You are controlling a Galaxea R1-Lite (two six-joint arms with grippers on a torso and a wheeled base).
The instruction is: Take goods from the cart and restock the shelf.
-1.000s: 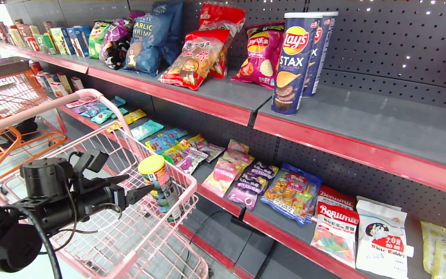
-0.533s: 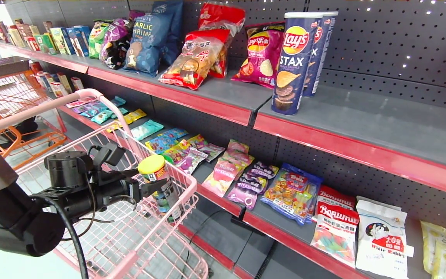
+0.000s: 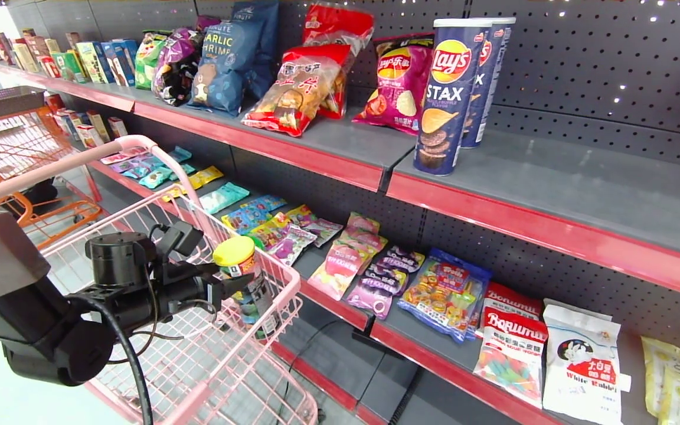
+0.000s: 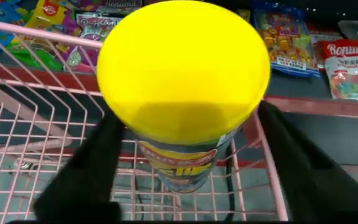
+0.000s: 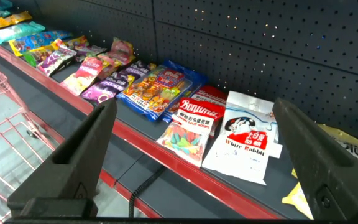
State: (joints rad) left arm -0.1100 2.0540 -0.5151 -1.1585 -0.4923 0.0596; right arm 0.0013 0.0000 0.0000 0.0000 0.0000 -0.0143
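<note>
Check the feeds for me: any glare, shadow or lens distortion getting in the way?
Head view: light pinpricks speckle the pegboard, and the wide lens makes the chip tubes seem to lean. Left wrist view: a shadow covers part of the yellow lid. Right wrist view: same pegboard speckles, candy bags evenly lit.
</note>
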